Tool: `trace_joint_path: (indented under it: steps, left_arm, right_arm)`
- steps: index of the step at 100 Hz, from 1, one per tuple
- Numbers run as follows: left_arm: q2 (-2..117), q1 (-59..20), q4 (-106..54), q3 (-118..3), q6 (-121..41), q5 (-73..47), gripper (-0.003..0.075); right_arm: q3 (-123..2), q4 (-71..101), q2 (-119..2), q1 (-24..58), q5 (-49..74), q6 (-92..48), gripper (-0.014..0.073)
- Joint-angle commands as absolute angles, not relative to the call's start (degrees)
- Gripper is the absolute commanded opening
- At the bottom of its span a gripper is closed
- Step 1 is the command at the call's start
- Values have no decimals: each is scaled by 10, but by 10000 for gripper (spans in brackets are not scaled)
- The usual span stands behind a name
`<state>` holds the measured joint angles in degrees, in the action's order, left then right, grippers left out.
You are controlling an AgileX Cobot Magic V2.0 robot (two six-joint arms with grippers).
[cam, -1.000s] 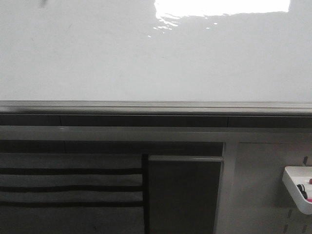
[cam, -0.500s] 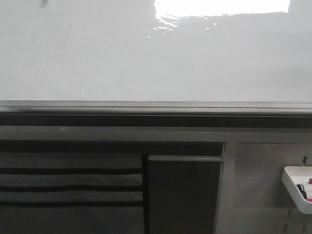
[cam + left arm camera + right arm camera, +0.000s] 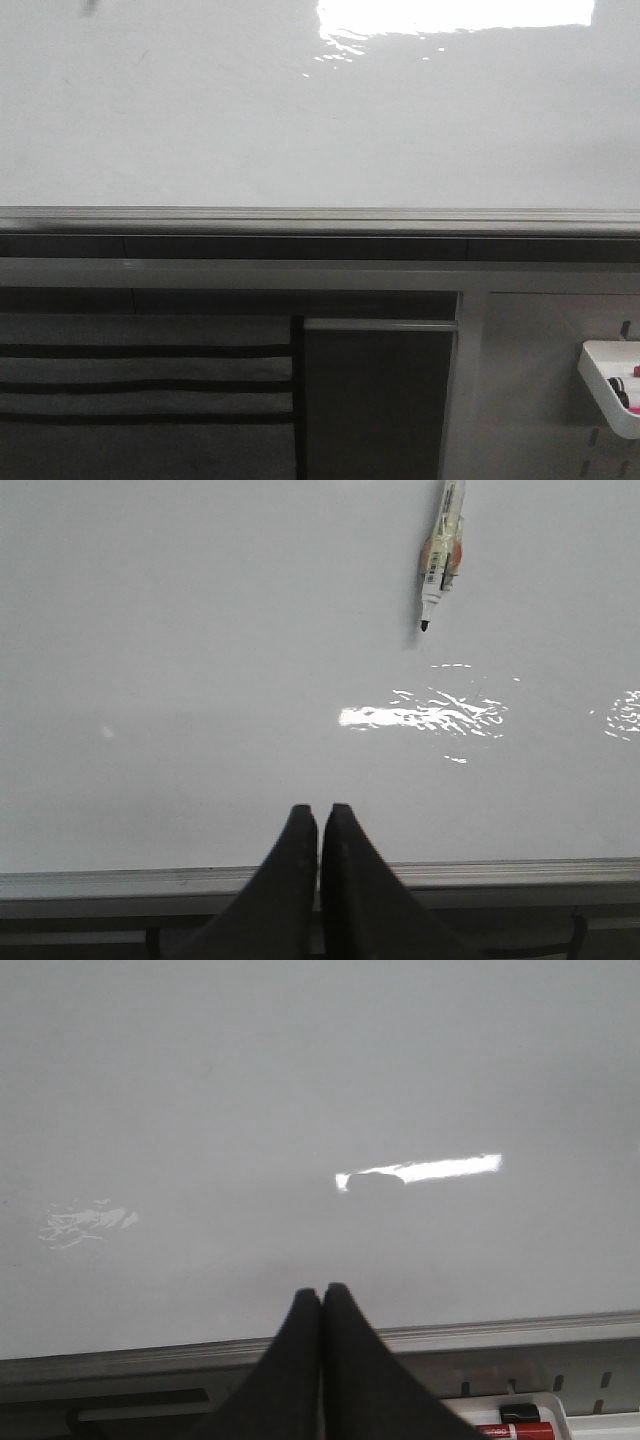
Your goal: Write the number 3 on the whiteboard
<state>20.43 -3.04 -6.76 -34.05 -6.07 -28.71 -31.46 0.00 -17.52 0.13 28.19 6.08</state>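
The whiteboard [image 3: 320, 120] fills the upper front view, glossy with glare, and nothing is written on the part I see. Its silver edge rail [image 3: 320, 218] runs across below it. A black-tipped marker [image 3: 441, 557] lies on the whiteboard [image 3: 200, 680] in the left wrist view, well beyond my left gripper [image 3: 320, 815], whose black fingers are shut with nothing between them. My right gripper [image 3: 322, 1295] is also shut and empty near the edge of the whiteboard [image 3: 300, 1090]. No number 3 shows in any view. Neither arm appears in the front view.
Below the rail, a white perforated panel [image 3: 530, 380] carries a small white tray [image 3: 612, 385] holding markers. A red marker [image 3: 510, 1429] lies in that tray in the right wrist view. Grey and black striped slats [image 3: 145, 385] fill the lower left.
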Motion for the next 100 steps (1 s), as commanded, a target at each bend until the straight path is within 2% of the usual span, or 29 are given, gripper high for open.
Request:
trace_joint_path:
  steps: [1, 11, 16, 21, 30, 31, 38, 43, 47, 51, 100]
  left_arm:
    - [214, -29, -71, -360, -61, -235, -18]
    - [214, -29, -69, -360, -61, -224, -13]
    - [214, -29, -65, -360, -61, -223, 8]
    - [214, -29, -65, -360, -61, -223, 59]
    - [214, -29, -65, -360, -61, -222, 229]
    - [214, -29, -65, -360, -61, -222, 262]
    - [214, -29, -65, -360, -61, -221, 419]
    - [214, -29, -65, -360, -61, -221, 510]
    - [214, -29, -70, -360, -61, -221, 557]
    - [214, -29, -75, -360, -61, -221, 571]
    - [215, -29, -91, -360, -61, -212, 565]
  right_arm:
    - [-335, -5, -185, -2, 236, 56, -64]
    - [-335, -9, -188, -2, 236, 56, -9]
    - [-335, -16, -188, -2, 236, 56, 64]
    - [-335, -18, -188, -2, 236, 56, 186]
    - [-335, -19, -188, -2, 236, 56, 405]
    - [-335, -19, -188, -2, 236, 56, 454]
    - [-335, -19, -188, -2, 236, 56, 574]
    - [-335, -19, -188, -2, 238, 56, 616]
    - [-335, -19, -188, -2, 243, 56, 626]
    - [-335, -19, -188, -2, 246, 56, 626]
    - [-334, -13, -188, -2, 234, 56, 626]
